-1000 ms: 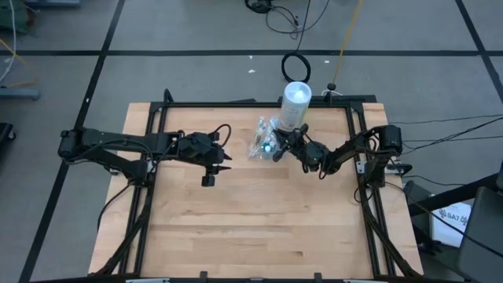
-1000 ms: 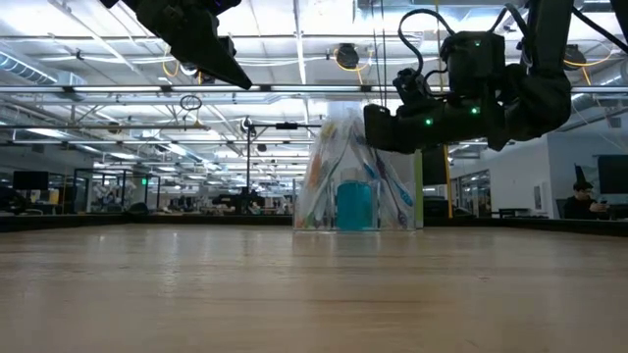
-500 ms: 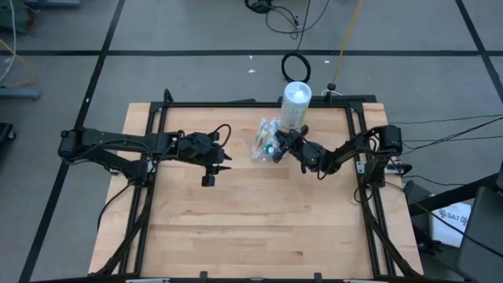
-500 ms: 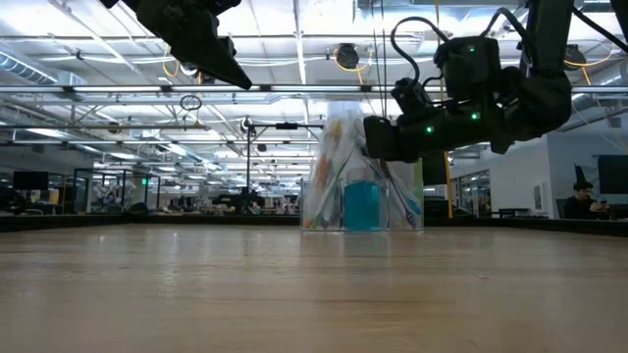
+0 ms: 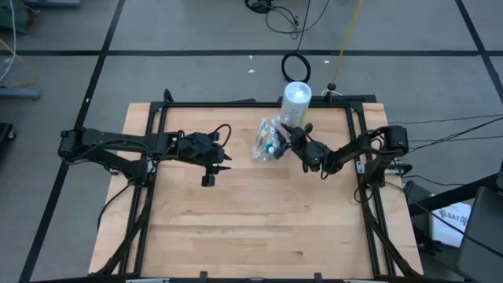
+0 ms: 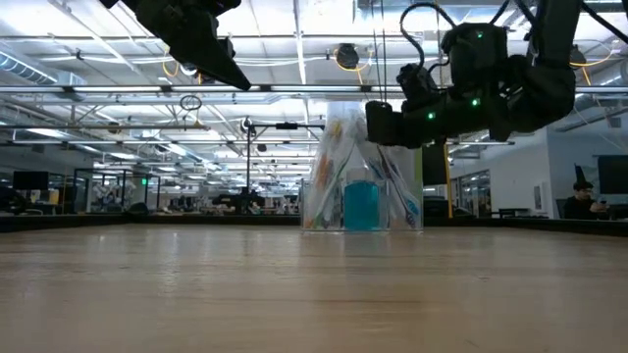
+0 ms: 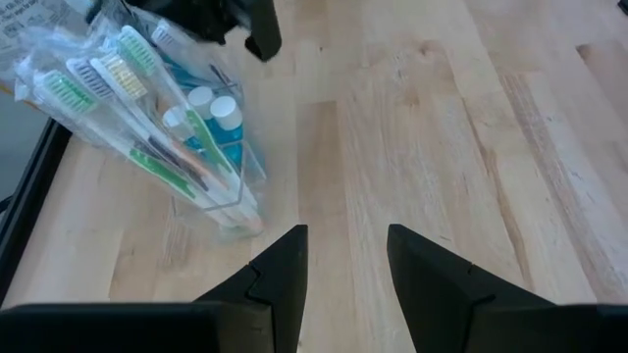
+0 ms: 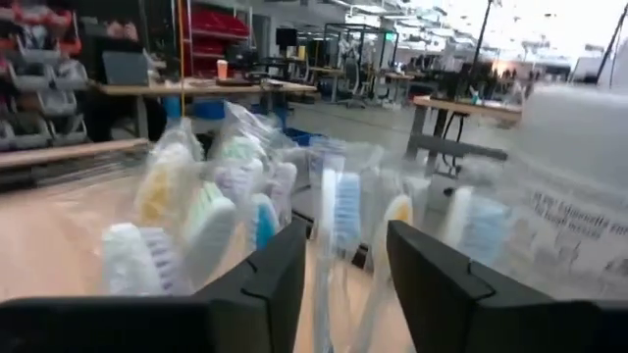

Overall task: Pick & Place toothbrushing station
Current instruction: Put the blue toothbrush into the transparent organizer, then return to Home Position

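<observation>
Hovering with fingers parted, right gripper [image 5: 284, 135] is releasing the toothbrush holder [image 5: 267, 140], which is standing at the table's [image 5: 251, 228] far edge beside the white canister [image 5: 295, 104]. Left gripper [image 5: 222, 162] is idling open mid-table. Next: retreat upward without snagging plastic.

Since a second ago the right gripper [image 6: 378, 124], which was clamped on the top of the rigid clear plastic holder of wrapped pastel toothbrushes and small blue bottles, has parted its two dark fingers and let go. It has lifted a little and now sits just above the holder's top. The holder has shifted slightly toward the right arm's side and now stands free on the wooden table [image 5: 251, 220].
</observation>
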You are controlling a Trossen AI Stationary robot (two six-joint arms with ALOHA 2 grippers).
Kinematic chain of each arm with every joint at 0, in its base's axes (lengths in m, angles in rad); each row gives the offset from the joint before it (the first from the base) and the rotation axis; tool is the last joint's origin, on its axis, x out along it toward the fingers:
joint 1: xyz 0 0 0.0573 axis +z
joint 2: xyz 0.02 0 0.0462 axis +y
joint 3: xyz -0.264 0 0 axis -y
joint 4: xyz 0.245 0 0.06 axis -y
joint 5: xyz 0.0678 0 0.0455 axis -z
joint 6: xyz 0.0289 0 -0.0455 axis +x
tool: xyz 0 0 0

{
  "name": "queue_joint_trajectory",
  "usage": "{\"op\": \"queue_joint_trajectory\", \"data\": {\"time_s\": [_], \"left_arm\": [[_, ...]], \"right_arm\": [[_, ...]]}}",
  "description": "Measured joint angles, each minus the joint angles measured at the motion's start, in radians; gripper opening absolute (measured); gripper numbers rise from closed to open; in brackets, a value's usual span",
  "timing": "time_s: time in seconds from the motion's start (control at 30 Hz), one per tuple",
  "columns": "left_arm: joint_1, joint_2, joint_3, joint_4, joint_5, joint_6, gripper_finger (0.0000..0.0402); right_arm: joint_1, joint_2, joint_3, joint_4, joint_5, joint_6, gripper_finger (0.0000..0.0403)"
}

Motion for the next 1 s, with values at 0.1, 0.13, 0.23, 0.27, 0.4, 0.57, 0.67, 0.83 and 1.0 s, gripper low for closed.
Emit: {"op": "queue_joint_trajectory", "data": {"time_s": [0.1, 0.13, 0.23, 0.27, 0.4, 0.57, 0.67, 0.83, 1.0], "left_arm": [[-0.002, 0.0, 0.0, -0.001, 0.0, -0.012, 0.0147], [-0.002, 0.0, 0.0, -0.001, 0.0, -0.01, 0.0147], [-0.002, 0.0, 0.0, -0.002, -0.009, -0.005, 0.0147], [-0.002, -0.002, 0.0, -0.003, -0.016, -0.015, 0.0147], [-0.008, -0.073, -0.001, -0.043, -0.027, -0.062, 0.0147], [-0.017, -0.198, -0.002, -0.096, -0.068, -0.078, 0.0147], [-0.036, -0.311, -0.03, -0.075, -0.079, -0.055, 0.0147], [-0.051, -0.495, -0.169, 0.003, -0.104, -0.032, 0.0147], [-0.05, -0.671, -0.317, 0.091, -0.112, -0.026, 0.0147]], "right_arm": [[0.015, -0.063, 0.0, -0.003, 0.0, -0.084, 0.0147], [0.023, -0.091, 0.0, -0.003, 0.001, -0.113, 0.0148], [0.059, -0.186, 0.0, -0.075, -0.004, -0.21, 0.0146], [0.075, -0.22, 0.0, -0.106, -0.016, -0.247, 0.0144], [0.135, -0.39, 0.0, -0.333, -0.104, -0.313, 0.0139], [0.173, -0.647, 0.001, -0.766, -0.281, -0.232, 0.0133], [0.175, -0.794, 0.001, -0.989, -0.388, -0.17, 0.0129], [0.174, -1.008, -0.026, -1.182, -0.553, -0.09, 0.012], [0.174, -1.206, -0.134, -1.165, -0.734, -0.068, 0.0114]]}}
